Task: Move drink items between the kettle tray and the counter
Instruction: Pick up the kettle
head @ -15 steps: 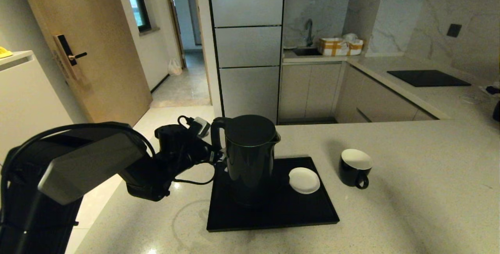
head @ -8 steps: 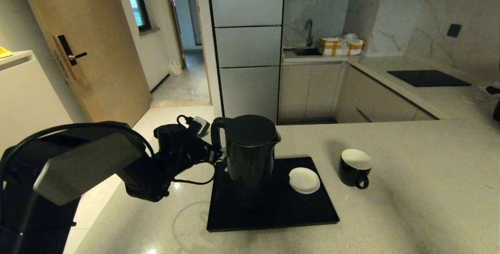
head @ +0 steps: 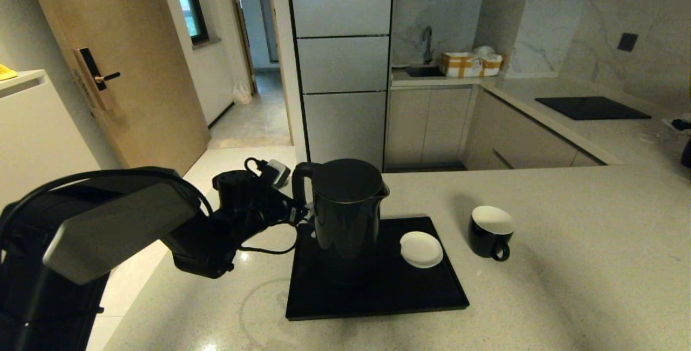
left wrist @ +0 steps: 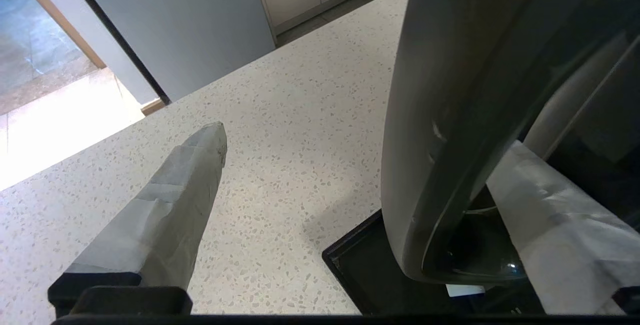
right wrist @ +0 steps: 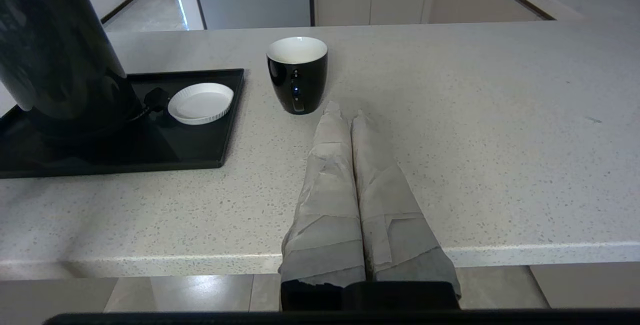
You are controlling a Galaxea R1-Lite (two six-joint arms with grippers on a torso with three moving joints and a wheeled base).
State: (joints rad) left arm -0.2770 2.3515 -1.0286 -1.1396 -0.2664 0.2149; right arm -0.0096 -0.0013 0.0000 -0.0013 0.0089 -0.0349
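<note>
The tall black kettle (head: 345,216) stands at the left of the black kettle tray (head: 378,297). My left gripper (head: 301,214) is at the kettle's handle (left wrist: 450,115) and is open. One taped finger (left wrist: 170,215) is outside the handle and the other finger (left wrist: 560,225) shows through the handle's loop, with no visible squeeze. The black cup (head: 490,230), white inside, stands upright on the counter (head: 567,264) just right of the tray. My right gripper (right wrist: 345,114) is shut and empty, over the counter's front edge, with the cup (right wrist: 297,75) a short way beyond its tips.
A small white saucer (head: 421,249) lies on the tray's right part, next to the kettle. A black cooktop panel (head: 591,107) is set into the far right counter. The counter's left edge drops to the floor beside my left arm.
</note>
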